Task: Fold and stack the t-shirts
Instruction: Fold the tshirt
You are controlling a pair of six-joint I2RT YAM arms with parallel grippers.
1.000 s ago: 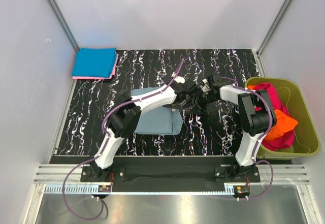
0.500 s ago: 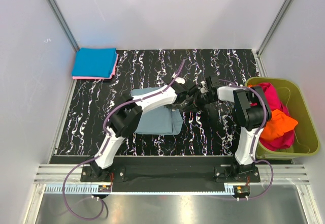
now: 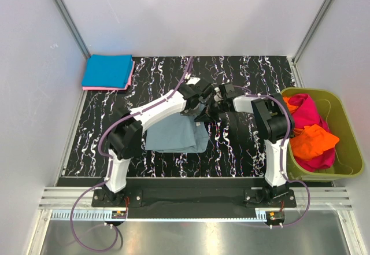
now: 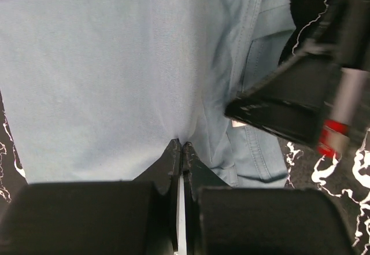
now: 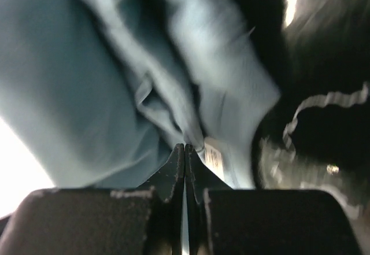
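The left fingers [image 4: 169, 163] and right fingers [image 5: 172, 165] each pinch shut on the right edge of the grey-blue shirt [image 3: 173, 135], which lies mid-counter [image 3: 243, 148]. Best to lift both evenly and carry the edge leftward, taut, so the fold lands square.

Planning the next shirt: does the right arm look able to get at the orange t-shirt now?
Probably not yet: the right pincer is shut on the grey-blue t-shirt, though the orange t-shirt lies uncovered in the open olive-green tub.
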